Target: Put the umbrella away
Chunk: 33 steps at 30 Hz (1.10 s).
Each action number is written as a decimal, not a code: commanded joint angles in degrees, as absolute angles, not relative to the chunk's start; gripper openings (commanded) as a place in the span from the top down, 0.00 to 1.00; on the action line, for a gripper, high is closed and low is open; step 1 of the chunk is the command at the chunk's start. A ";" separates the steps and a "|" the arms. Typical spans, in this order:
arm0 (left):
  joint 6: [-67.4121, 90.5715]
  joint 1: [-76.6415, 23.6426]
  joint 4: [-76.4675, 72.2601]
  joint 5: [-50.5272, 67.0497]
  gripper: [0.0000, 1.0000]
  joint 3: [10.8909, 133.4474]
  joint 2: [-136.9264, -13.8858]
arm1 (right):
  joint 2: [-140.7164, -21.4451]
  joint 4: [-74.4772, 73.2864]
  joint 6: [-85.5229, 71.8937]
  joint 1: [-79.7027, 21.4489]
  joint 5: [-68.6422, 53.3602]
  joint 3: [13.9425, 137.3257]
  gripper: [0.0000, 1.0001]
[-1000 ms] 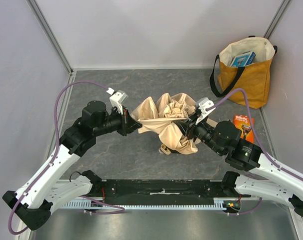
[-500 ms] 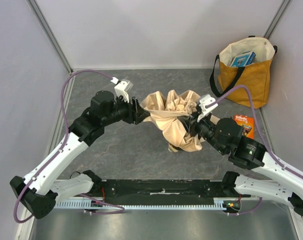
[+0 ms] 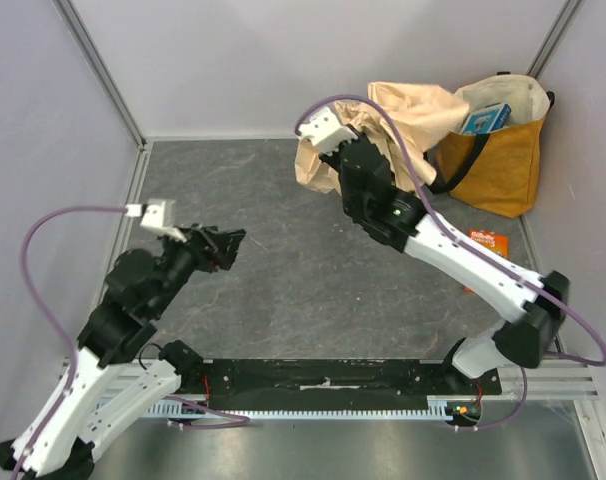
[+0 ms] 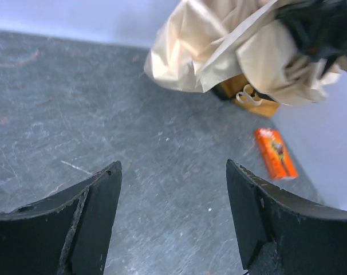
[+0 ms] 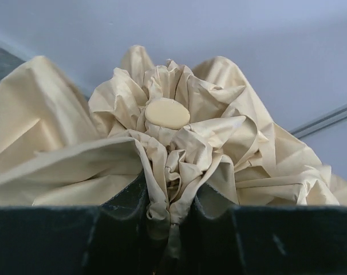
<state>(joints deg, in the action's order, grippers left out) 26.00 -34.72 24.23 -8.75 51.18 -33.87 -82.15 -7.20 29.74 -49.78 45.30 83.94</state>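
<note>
**Item 1, the umbrella** (image 3: 408, 112). We record it in the upper right of the overhead view as a bundle of crumpled pale beige fabric. It is carried by the right arm and overlaps the left rim of the tote bag. We cannot tell whether any part of it is inside the bag. The left wrist view places it at top right, loose folds hanging above the table. The right wrist view shows the gathered crown, with a small round cream cap (image 5: 168, 113) at the centre of the pleats.

**Item 2, right gripper** (image 5: 171, 220). We note its dark fingers closed on a bunched fold of umbrella fabric at the bottom centre of its own view. In the overhead view the fabric hides the fingertips.

**Item 3, left gripper** (image 3: 223, 243). It sits at centre left in the overhead view, well apart from the umbrella. Its own camera shows both black fingers (image 4: 93, 220) spread wide, with only bare table between them. We list it as open and empty.

**Item 4, tote bag** (image 3: 503, 160). Mustard yellow with black straps, it stands upright in the upper right corner, and a blue box (image 3: 486, 118) shows in its mouth.

**Item 5, orange packet** (image 3: 486, 243). It lies flat on the table just below the bag, partly behind the right arm.

**Item 6, table** (image 3: 283, 290). The surface is dark grey and stone-patterned.
</note>
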 commanded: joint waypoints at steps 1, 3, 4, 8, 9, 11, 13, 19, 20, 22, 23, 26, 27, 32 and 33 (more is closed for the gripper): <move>30.58 -34.54 23.72 -11.87 0.21 48.61 -26.29 | -90.42 13.93 63.75 -46.50 51.67 92.01 1.00; 31.64 -34.54 25.22 -11.43 0.21 47.73 -24.09 | -94.73 19.39 72.81 -46.32 52.56 93.33 1.00; 32.16 -34.54 26.01 -11.08 0.21 47.38 -23.30 | -96.49 21.51 76.95 -46.32 52.65 92.99 1.00; 33.75 -34.54 27.16 -10.20 0.21 45.36 -20.57 | -101.68 30.49 84.81 -47.54 53.86 85.89 1.00; 34.01 -34.63 27.16 -10.11 0.21 44.83 -19.96 | -102.91 31.11 84.81 -48.07 54.83 83.69 1.00; 34.36 -34.54 27.25 -10.28 0.21 43.60 -18.81 | -105.45 36.89 84.99 -49.39 57.99 77.90 1.00; 34.63 -34.63 27.25 -10.72 0.21 42.81 -17.76 | -107.66 41.02 84.29 -51.58 61.42 72.28 1.00; 34.98 -34.54 28.65 -12.04 0.21 41.57 -16.00 | -108.46 37.20 72.02 -62.04 65.65 59.33 1.00; 35.15 -34.54 28.91 -12.48 0.21 41.22 -15.74 | -107.76 33.00 68.24 -63.27 66.00 58.54 1.00; 35.51 -34.63 29.27 -13.01 0.21 40.43 -14.86 | -106.71 22.73 57.45 -65.38 64.78 58.45 1.00; 36.03 -34.54 29.53 -13.44 0.21 39.91 -14.42 | -106.26 17.28 53.22 -66.26 63.73 58.80 1.00; 37.18 -34.54 29.53 -13.71 0.21 38.50 -12.92 | -105.30 6.98 41.53 -67.50 60.57 58.80 1.00; 37.44 -34.54 29.62 -13.71 0.21 38.24 -12.66 | -105.03 3.46 37.57 -67.50 58.64 58.71 1.00; 37.88 -34.54 30.76 -14.50 0.21 38.14 -12.39 | -104.33 -7.11 28.58 -67.50 44.41 56.08 1.00; 37.97 -34.54 30.94 -14.85 0.21 38.06 -12.39 | -104.33 -8.08 28.04 -67.50 41.25 55.81 1.00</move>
<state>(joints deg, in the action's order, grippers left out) 35.70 -34.72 30.98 -12.23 38.22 -12.88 -106.56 2.28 39.42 -67.59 52.90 57.01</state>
